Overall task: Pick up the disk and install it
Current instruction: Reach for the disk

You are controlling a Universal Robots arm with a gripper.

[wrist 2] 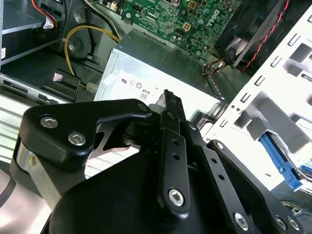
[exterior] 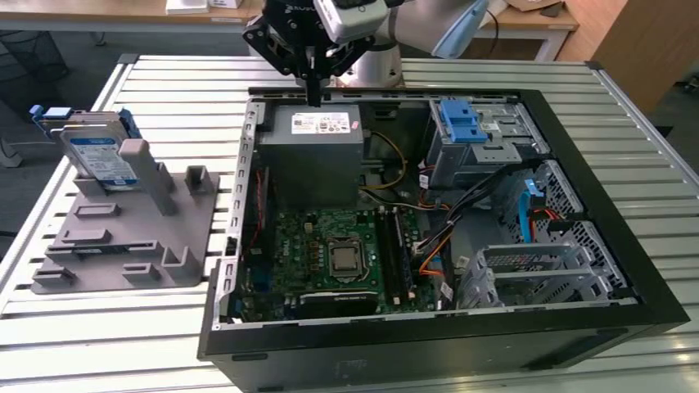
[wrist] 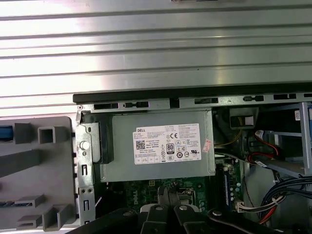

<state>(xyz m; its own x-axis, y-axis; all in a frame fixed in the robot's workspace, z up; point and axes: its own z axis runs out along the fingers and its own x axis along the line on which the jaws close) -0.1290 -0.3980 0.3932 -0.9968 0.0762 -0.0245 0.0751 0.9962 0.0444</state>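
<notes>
The disk (exterior: 96, 154), a silver drive with a white-and-blue label and blue frame, stands on edge in the grey fixture (exterior: 120, 237) at the exterior view's left, outside the computer case. My gripper (exterior: 314, 97) hangs above the far edge of the open case, over the grey power-supply box (exterior: 311, 155), well to the right of the disk. Its black fingers (wrist 2: 169, 100) are together with nothing between them. In the first wrist view the gripper (wrist: 168, 194) sits over the motherboard side of the power-supply box (wrist: 161, 146). The fixture (wrist: 34, 165) lies beside the case.
The open black case (exterior: 437, 352) lies on a slatted metal table (exterior: 164, 82). Inside are the motherboard (exterior: 327, 254), a drive bay with a blue latch (exterior: 464, 123), a metal cage (exterior: 535, 270) and loose cables (exterior: 437, 237). The case's rim (wrist: 195, 92) stands up around them.
</notes>
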